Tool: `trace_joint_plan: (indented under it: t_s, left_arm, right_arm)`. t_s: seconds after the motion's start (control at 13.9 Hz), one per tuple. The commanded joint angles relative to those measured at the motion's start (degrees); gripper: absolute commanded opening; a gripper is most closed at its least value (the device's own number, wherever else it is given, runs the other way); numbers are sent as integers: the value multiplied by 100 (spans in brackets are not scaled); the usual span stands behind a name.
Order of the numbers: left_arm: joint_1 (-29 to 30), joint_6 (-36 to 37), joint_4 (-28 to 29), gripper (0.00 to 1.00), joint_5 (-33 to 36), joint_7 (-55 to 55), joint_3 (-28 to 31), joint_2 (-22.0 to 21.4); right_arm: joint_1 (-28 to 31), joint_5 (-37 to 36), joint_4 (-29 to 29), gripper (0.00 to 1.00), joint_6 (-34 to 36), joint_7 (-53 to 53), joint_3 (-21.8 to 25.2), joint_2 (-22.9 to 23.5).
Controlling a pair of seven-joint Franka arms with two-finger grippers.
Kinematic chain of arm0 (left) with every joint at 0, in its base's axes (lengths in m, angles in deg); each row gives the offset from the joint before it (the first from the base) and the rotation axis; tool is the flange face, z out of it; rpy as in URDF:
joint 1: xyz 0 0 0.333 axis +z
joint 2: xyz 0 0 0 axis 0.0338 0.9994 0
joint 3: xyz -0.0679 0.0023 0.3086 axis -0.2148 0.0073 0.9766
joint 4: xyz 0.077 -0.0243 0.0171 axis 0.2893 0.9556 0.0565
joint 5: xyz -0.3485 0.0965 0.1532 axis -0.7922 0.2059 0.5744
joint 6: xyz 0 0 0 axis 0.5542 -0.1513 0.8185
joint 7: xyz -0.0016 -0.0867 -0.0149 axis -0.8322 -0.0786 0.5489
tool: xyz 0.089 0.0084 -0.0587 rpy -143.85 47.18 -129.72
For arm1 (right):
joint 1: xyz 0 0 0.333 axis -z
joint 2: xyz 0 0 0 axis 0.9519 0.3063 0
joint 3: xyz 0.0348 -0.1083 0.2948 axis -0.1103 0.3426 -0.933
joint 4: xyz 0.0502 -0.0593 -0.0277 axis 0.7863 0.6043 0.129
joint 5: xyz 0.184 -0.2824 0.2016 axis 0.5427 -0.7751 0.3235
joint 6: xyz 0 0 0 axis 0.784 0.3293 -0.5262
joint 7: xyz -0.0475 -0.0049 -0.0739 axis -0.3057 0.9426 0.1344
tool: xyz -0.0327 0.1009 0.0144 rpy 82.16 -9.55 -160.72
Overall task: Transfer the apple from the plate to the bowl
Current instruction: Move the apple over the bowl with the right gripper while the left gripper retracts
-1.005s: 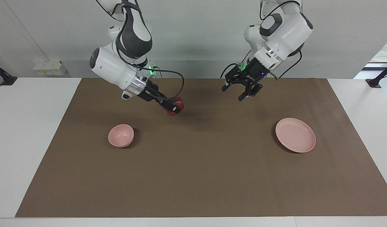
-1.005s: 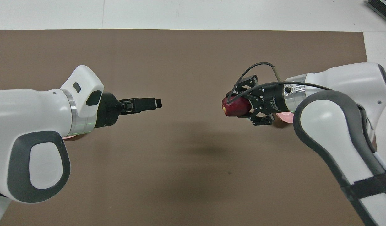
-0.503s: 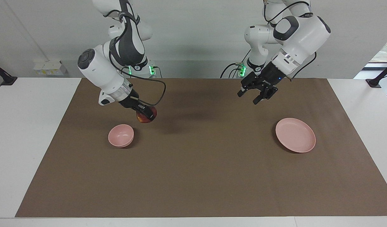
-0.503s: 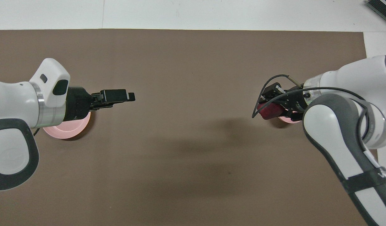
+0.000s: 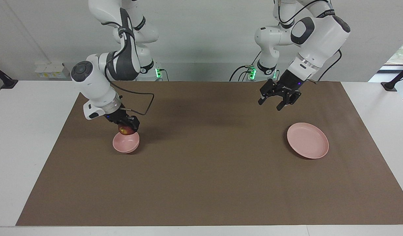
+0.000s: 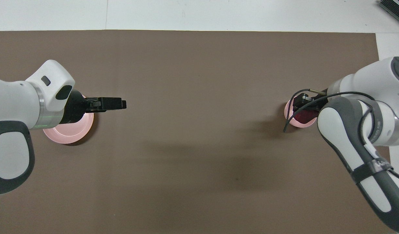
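Right tool (image 5: 128, 126) hides most of apple (image 5: 124, 130)

Even, bright indoor light from above, no harsh hotspots. Brown mat (image 5: 208, 183) reads matte, no glare. Soft, diffuse arm shadows on the mat: a broad dim patch near the mat's middle in the overhead view, fainter ones along its edge nearest the robots in the facing view. Short dark shadow hugs the plate (image 5: 308, 140) rim and the bowl (image 5: 126, 142). White arm shells show mild sheen only. Green LEDs glow at the arm bases. Daylight leaks in at the facing view's edge, by the left arm's end. Both views sharp, no motion blur; slight stretch of arms at the overhead view's borders.
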State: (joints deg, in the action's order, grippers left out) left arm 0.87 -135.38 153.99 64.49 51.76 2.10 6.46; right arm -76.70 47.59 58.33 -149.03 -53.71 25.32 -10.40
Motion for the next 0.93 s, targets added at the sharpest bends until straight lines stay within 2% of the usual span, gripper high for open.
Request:
trace_joint_plan:
  t_s: [0.0, 0.22, 0.36, 0.65, 0.86]
  left_arm:
    - [-122, 365, -519, 100, 490, 34, 241, 340]
    - [-394, 532, -816, 100, 1296, 16, 655, 393]
    - [-377, 1092, -1237, 100, 1684, -10, 787, 375]
    - [-394, 2462, -2344, 100, 1747, -36, 1340, 384]
    - [-455, 3220, -2943, 100, 2194, -54, 1403, 384]
  right_arm:
    - [128, -272, 20, 0, -308, -217, -71, 168]
    - [190, -272, 12, 0, -599, -217, -71, 388]
    - [181, -272, 11, 0, -695, -164, -80, 485]
    - [216, -263, 12, 1, -792, -147, -80, 679]
    - [190, -219, 3, 11, -881, -103, -80, 767]
